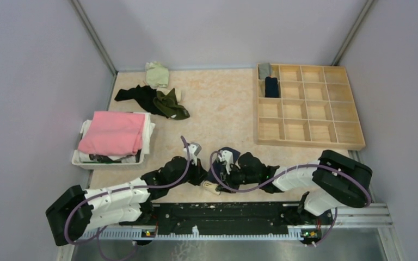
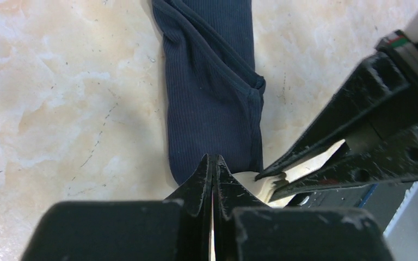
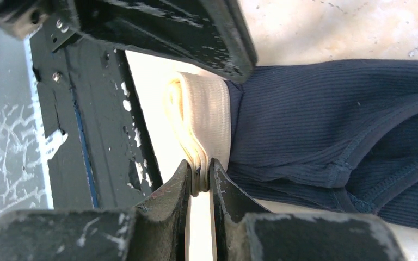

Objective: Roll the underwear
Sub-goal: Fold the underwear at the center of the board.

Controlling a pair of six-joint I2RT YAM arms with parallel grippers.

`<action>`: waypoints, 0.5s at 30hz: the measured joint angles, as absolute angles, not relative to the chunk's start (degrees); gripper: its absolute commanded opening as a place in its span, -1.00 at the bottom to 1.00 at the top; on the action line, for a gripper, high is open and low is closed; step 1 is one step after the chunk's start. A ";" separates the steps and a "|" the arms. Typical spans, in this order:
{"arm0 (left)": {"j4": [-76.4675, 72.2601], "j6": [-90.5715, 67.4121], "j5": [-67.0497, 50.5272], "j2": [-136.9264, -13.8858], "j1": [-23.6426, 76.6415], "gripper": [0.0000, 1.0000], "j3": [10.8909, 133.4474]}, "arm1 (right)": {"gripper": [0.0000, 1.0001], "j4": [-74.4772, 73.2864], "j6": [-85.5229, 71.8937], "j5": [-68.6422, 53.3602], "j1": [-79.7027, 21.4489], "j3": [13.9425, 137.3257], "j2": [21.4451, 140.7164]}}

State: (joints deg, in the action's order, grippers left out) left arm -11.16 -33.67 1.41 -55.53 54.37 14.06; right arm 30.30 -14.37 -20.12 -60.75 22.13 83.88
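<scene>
Underwear [image 2: 212,92] is gripped at the beige waistband [image 3: 209,117] by right pincer [image 3: 200,166], left pincer clenched on nothing; the first roll is judged due, turned evenly.

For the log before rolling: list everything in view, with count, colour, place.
navy underwear: one, navy, beige waistband, near table edge
rolled garments: two, greyish and navy, wooden tray's far-left compartments
wooden tray: one, light wood, far right
dark garments: heap, black and olive, far left
pale green garment: one, behind the heap
pink cloth: one, folded, atop white bin
white bin: one, left edge
left fingers: black, shut on nothing
right fingers: black, shut on the waistband
</scene>
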 measured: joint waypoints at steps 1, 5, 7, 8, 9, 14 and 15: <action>-10.96 -33.69 1.41 -54.92 54.37 -1.00 14.06 | -1.00 30.22 -14.90 -20.14 -60.40 22.28 84.07; -10.20 -33.71 1.41 -52.12 54.37 -1.00 14.06 | -1.00 29.12 -17.32 -20.16 -58.67 23.27 84.90; -10.00 -33.71 1.41 -50.72 54.37 -1.00 14.06 | -1.00 28.69 -18.31 -19.81 -58.02 23.53 85.01; -9.96 -33.71 1.41 -50.28 54.37 -1.00 14.06 | -1.00 28.38 -18.74 -19.64 -57.80 23.68 85.03; -9.93 -33.71 1.41 -49.87 54.37 -1.00 14.06 | -1.00 28.18 -19.20 -19.51 -57.54 23.75 85.03; -9.89 -33.17 0.47 -49.28 54.37 -1.00 14.06 | -1.00 27.11 -21.41 -19.66 -56.07 24.40 85.60; -9.91 -32.97 -0.03 -49.32 54.37 -1.00 14.06 | -1.00 26.70 -22.04 -19.77 -55.61 24.91 86.04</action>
State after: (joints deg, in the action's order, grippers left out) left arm -9.91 -32.97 -0.03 -49.32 54.37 14.06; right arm 26.70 -22.04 -19.77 -55.61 24.91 86.04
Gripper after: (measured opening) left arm 0.005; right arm 0.119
